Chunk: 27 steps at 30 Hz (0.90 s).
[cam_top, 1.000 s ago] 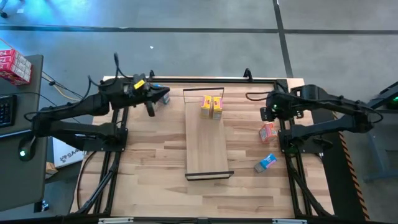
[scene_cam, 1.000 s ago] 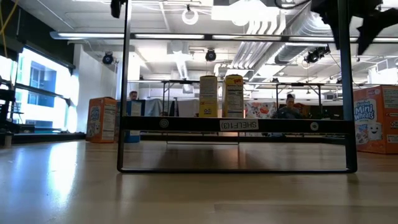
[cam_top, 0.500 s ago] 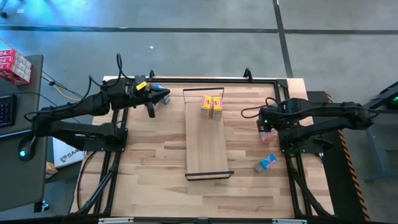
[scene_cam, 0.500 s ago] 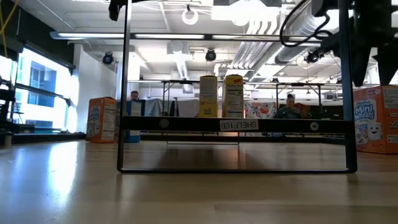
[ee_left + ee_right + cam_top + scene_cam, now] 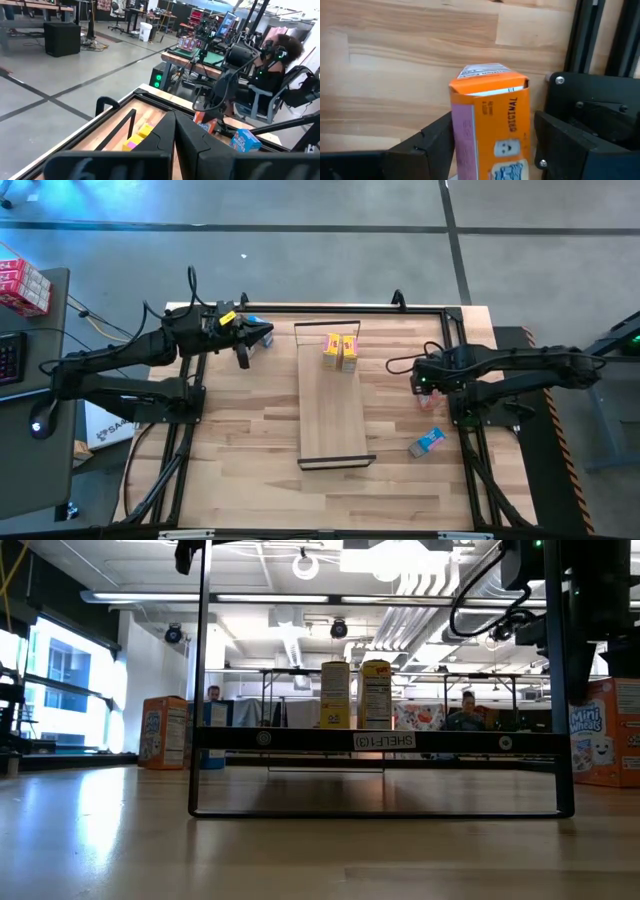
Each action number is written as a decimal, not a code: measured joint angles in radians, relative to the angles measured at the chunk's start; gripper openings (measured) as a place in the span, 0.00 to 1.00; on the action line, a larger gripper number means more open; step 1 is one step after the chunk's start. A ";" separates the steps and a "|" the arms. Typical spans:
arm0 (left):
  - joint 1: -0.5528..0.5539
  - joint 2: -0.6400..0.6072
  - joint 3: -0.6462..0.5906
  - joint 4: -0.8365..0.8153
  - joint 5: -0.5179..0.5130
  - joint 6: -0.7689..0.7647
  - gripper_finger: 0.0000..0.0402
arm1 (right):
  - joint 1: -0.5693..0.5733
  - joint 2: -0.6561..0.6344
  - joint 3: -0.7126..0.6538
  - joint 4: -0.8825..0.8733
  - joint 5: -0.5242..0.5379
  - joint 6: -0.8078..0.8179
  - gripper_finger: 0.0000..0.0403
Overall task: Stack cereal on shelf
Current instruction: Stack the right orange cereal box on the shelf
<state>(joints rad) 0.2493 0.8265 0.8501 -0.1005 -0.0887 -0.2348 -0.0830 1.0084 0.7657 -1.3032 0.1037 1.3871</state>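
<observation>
A light plank-wood tabletop [image 5: 240, 460] carries a long narrow light-wood shelf with dark metal frame ends [image 5: 332, 420], lying at its middle and running from twelve to six o'clock. Two small yellow cardboard cereal boxes [image 5: 340, 351] stand side by side on the shelf's twelve o'clock end. A small blue cardboard cereal box [image 5: 427, 442] lies flat on the tabletop at about four o'clock from the shelf.

1. The right gripper [image 5: 427, 383] is reaching in from the worktop's right edge and is now dropping right over the orange-pink cereal box [image 5: 491, 125].
2. Its jaws are now straddling that box, one on each side.
3. In the low view, the arm is now covering part of that box.
</observation>
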 joint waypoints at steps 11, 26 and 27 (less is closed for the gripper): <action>0.000 0.000 0.000 0.000 -0.001 -0.001 0.00 | 0.000 0.000 -0.043 0.063 -0.006 0.022 0.60; 0.000 0.000 0.000 0.001 -0.001 0.000 0.00 | 0.000 -0.002 -0.025 0.048 -0.036 -0.045 0.32; 0.000 -0.002 0.000 0.000 -0.001 0.000 0.00 | 0.000 -0.002 -0.011 0.049 -0.046 -0.073 0.29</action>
<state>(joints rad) 0.2493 0.8243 0.8501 -0.1001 -0.0895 -0.2344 -0.0834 1.0061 0.7550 -1.2546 0.0578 1.3145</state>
